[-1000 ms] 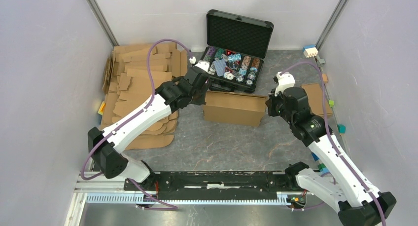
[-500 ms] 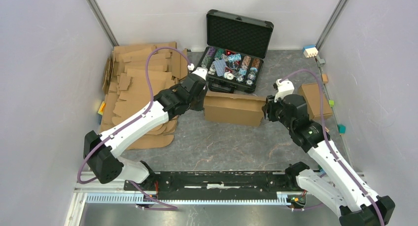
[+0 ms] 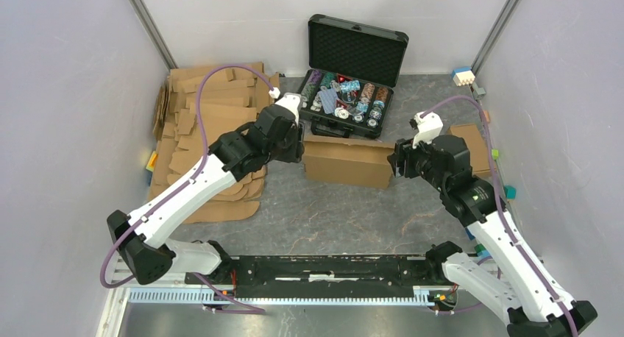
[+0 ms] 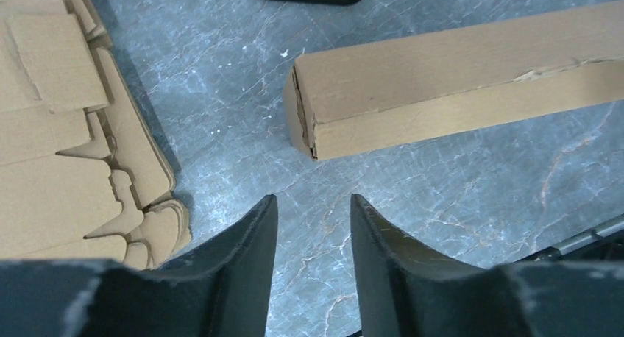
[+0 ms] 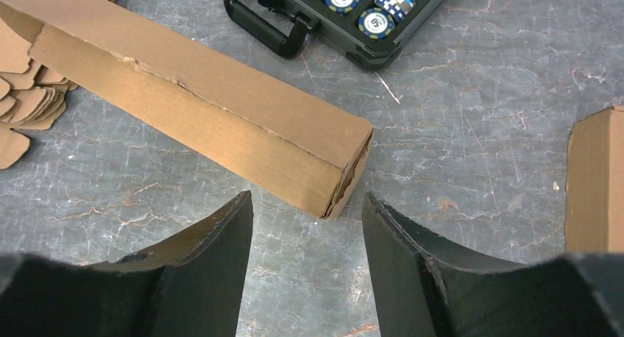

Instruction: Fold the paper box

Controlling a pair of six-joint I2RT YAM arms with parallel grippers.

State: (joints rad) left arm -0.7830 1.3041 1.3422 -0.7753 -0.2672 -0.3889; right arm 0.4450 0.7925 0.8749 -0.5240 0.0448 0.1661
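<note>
Paper box: in the top view both short ends are partly covered by the gripper bodies, and whether its far edge touches the black case cannot be told. In the left wrist view the box runs off the frame at 3 o'clock. In the right wrist view it is cut off at 10 o'clock. The end flaps look ragged, and whether they are tucked is unclear. A rough crease shows along one long edge.

The box lies closed on the table at mid-table. Its long axis runs 9 to 3 o'clock, with the 3 o'clock end slightly nearer the arms.

Left gripper is just off the box's 9 o'clock end, fingers apart, nothing between them. Right gripper is just off the 3 o'clock end, fingers also apart and empty.

The case sits at 12 o'clock of the box, lid up, chips inside. A stack of flat cardboard sheets lies at 9 to 10 o'clock. A smaller cardboard box is at 3 o'clock, partly behind the right arm.
</note>
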